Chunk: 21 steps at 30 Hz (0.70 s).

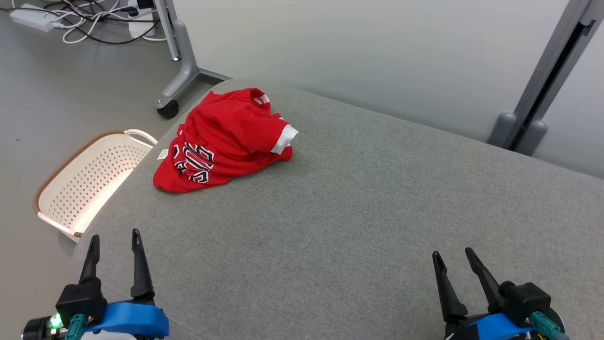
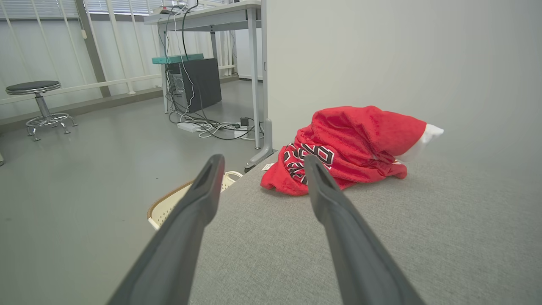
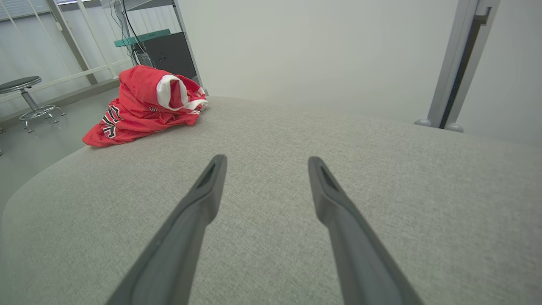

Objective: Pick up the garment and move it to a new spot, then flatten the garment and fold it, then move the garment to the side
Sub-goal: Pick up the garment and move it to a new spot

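Hard to read on the garment (image 1: pixel 222 141): dark-and-white lettering, folded in on itself, possibly numerals. Rumpled into a red heap, most of its outline buried in its own folds. Clear enough: one white-trimmed sleeve opening toward the right and a small white tag at the left hem. Lying on the far left part of the grey desk (image 1: pixel 358 212), close to its left edge, well apart from both pairs of fingers.

Partly hidden behind that left edge: a white perforated basket (image 1: pixel 80 189) with a brown rim, down on the floor (image 1: pixel 56 94). Cut off at the far left, along the top of the head view: a tangle of cables (image 1: pixel 87 21) and a white power strip (image 1: pixel 32 20). Cut off at the far right: a grey post (image 1: pixel 549 71). Cropped by the bottom edge: the blue-and-black bodies behind the fingers.

At the near left, the left fingers (image 1: pixel 140 269), spread apart, gripping nothing, over the desk's near-left corner. At the near right, the right fingers (image 1: pixel 446 288), likewise spread apart and empty, over bare fabric.

By count: one garment, one basket, two pairs of fingers, one castor (image 1: pixel 167 109) on a stand foot, one round stool (image 2: pixel 36 88) out on the floor to the left.
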Motion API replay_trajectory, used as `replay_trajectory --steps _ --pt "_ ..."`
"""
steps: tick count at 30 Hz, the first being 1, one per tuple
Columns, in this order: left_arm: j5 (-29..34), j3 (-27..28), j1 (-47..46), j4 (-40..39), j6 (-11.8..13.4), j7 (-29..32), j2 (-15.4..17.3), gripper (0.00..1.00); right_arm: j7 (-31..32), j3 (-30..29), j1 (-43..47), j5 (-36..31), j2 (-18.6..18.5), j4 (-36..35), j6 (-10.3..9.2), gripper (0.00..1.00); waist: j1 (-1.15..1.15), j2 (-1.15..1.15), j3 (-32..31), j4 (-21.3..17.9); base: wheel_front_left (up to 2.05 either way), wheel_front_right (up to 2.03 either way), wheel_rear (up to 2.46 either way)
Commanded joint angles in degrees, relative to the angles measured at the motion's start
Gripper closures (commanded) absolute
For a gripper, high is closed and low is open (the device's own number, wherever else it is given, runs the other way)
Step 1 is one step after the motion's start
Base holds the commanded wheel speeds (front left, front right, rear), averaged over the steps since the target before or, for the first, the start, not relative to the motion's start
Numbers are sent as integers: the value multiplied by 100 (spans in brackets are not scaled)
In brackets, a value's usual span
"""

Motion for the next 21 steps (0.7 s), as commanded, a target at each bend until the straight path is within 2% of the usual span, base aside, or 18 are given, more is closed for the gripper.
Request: replay_trajectory --steps 1,7,13,21 --pt "-22 20 24 -37 39 -23 27 0 -21 8 -55 -14 -38 16 3 0 0 0 6 14 0 0 0" --pt "-89 67 18 -70 61 -25 37 0 -4 53 -59 -34 -38 26 3 0 0 0 23 -34 0 0 0" --pt "-303 229 -235 -70 84 -27 -29 0 44 15 -143 -116 -39 -51 3 0 0 0 172 -246 0 0 0" --pt "-450 370 -1377 -58 -96 -25 283 0 240 -158 -382 -463 -39 -418 3 0 0 0 740 -673 0 0 0"
